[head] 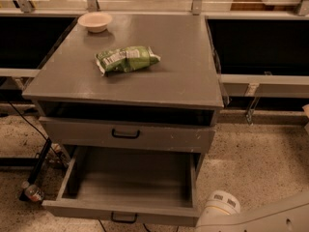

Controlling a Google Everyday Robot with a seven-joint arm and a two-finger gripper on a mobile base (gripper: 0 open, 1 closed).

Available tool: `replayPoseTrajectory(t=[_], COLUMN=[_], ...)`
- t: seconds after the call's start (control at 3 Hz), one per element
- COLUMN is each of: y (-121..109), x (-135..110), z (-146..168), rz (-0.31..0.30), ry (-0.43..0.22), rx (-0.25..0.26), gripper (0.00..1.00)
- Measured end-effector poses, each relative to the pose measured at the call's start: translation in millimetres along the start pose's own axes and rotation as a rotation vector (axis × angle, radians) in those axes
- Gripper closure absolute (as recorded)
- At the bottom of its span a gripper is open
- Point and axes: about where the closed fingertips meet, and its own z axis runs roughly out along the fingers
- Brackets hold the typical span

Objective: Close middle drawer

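Observation:
The middle drawer is pulled far out at the bottom of the grey cabinet. It is a long, empty grey box with a low front panel and a small black handle at the frame's lower edge. Above it sits the drawer with the taller, white-chipped front and a black handle, standing slightly out under a dark gap. Only a white rounded part of my arm shows at the lower right, beside the drawer's right front corner. The gripper is out of view.
On the cabinet top lie a green snack bag and a small white bowl. A plastic bottle and dark cables lie on the speckled floor at the left. Rails and dark bays run behind.

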Motion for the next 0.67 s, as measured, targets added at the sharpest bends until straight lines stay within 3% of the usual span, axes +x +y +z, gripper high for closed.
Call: replayPoseTrajectory(t=[0.67], y=[0.3], x=[3.1], z=[3.8], rz=[0.013], ry=[-0.005], rx=[-0.010], gripper=[1.00])
